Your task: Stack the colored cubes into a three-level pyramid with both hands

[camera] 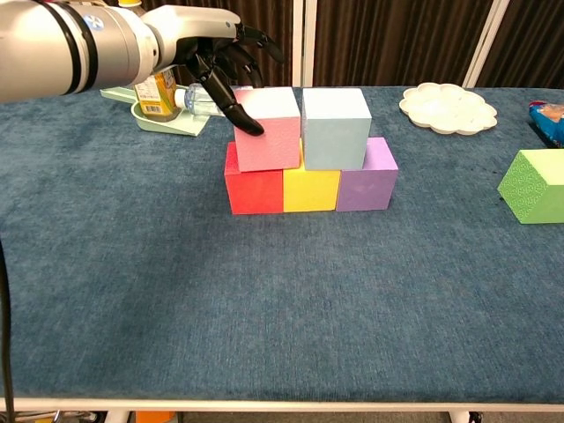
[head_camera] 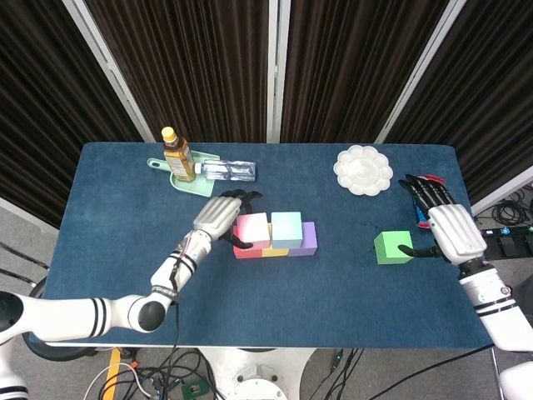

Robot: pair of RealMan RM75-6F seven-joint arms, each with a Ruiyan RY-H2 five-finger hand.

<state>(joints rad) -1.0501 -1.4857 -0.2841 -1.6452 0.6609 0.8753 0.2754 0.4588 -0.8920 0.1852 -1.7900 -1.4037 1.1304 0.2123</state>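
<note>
Five cubes were already up on the blue counter (camera: 132,291): red cube (camera: 255,190), yellow cube (camera: 310,189) and purple cube (camera: 367,181) in a touching row, with the pink cube (camera: 267,129) and the light blue cube (camera: 335,128) side by side on top. From the head view the bottom row was mostly covered by the upper pair, only thin edges showing. The left hand (camera: 211,48) sat at the pink cube's left side, its dark fingers (camera: 231,104) spread, one tip touching the cube's upper left edge; whether it actually gripped the cube, I could not tell. Over on the right, the green cube (head_camera: 392,247) lay alone, well apart from the stack, cut off by the frame edge in the chest view. The right hand (head_camera: 450,231) was raised to the right of it, fingers extended, thumb high above the cube, holding nothing. At the back stood a brown bottle (head_camera: 177,155) on a pale green tray (head_camera: 186,185), a clear bottle (head_camera: 226,170) lying flat, and a white palette dish (head_camera: 363,170).
</note>
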